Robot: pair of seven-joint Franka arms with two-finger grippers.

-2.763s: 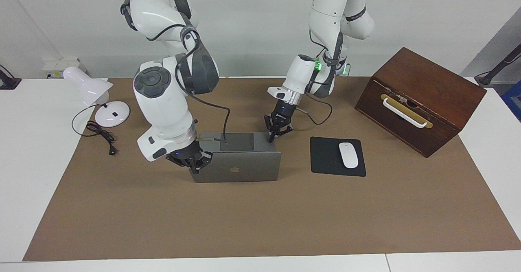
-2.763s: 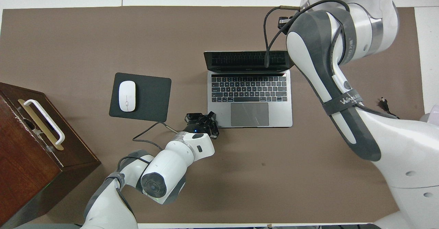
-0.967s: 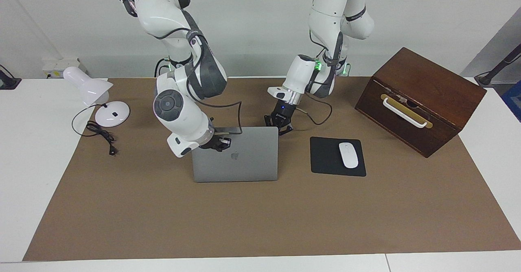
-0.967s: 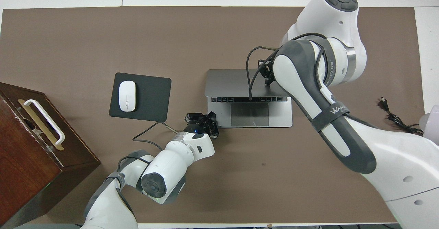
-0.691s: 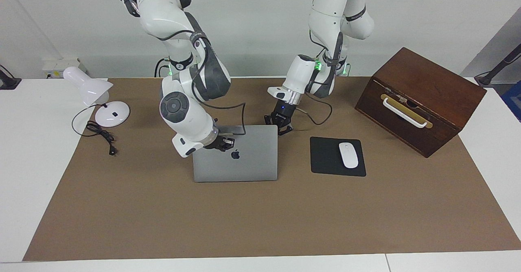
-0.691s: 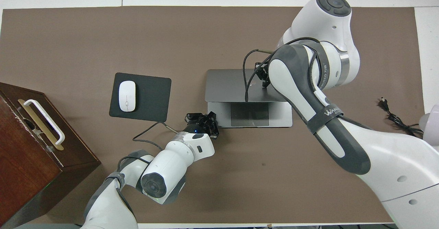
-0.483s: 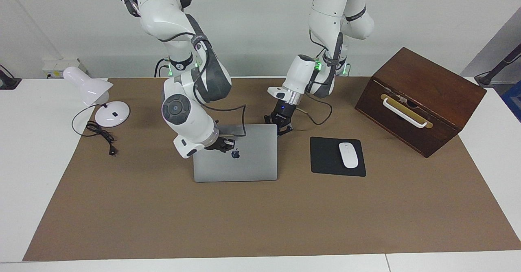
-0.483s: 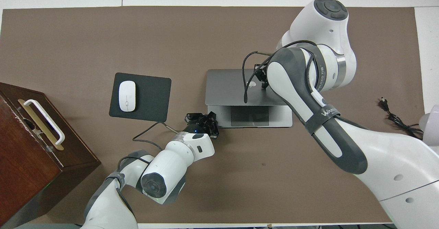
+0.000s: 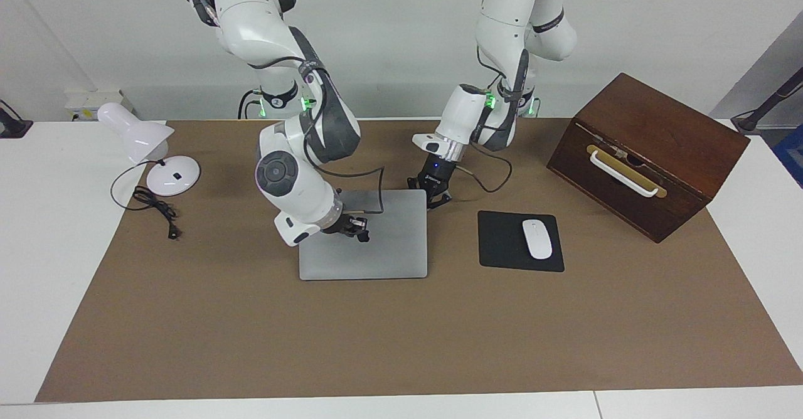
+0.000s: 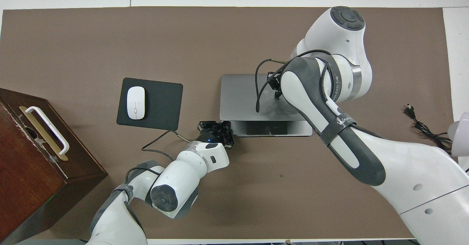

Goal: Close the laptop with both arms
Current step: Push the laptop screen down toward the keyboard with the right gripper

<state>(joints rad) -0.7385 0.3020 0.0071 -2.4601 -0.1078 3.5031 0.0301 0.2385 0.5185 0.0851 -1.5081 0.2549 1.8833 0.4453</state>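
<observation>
Two white arms work over a brown mat [image 9: 376, 337]. At the right arm's end stands a white lamp [image 9: 141, 140]. Next, the right gripper [image 9: 356, 226] rests on the lid of the laptop [image 9: 389, 246], mid-mat; the lid lies almost flat, and the overhead view shows a strip of deck. The left gripper [image 9: 433, 198] sits at the laptop's corner nearest the robots. Both grippers are shut. Beside the laptop lies a black mouse pad [image 9: 502, 243] with a white mouse [image 9: 537, 238], then a wooden box [image 9: 646, 155].

Mouse [image 9: 537, 238] on pad [image 9: 502, 243] — wooden box [image 9: 646, 155], lamp [image 9: 147, 149].
</observation>
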